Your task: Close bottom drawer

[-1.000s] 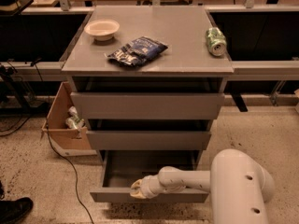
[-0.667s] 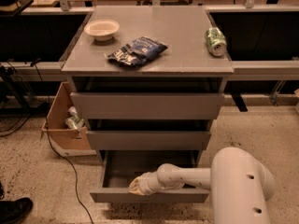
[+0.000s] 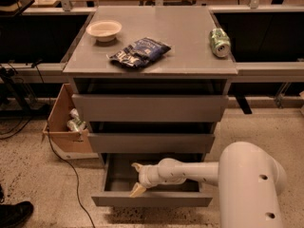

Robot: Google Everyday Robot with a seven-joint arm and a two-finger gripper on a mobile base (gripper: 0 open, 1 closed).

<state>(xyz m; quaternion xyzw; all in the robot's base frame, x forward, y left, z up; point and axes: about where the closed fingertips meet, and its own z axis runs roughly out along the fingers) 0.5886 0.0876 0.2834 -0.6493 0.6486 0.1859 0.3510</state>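
The bottom drawer (image 3: 156, 200) is a slim grey front at floor level, pulled out from the cabinet with its shallow grey tray showing behind it. My gripper (image 3: 136, 178) reaches in from the right on a white arm (image 3: 190, 171) and sits inside the tray's left half, just behind the front. Its tan fingertips are spread apart and hold nothing. One fingertip (image 3: 137, 190) lies by the top edge of the drawer front, the other (image 3: 136, 166) points toward the back.
The middle drawer (image 3: 151, 142) and top drawer (image 3: 149, 108) stick out slightly. On the cabinet top are a bowl (image 3: 104, 30), a dark snack bag (image 3: 139, 52) and a green can (image 3: 219, 42). A cardboard box (image 3: 64, 122), a cable (image 3: 71, 175) and a shoe (image 3: 14, 213) are at the left.
My gripper has shifted a little to the left and higher up. The drawer front stands about where it was.
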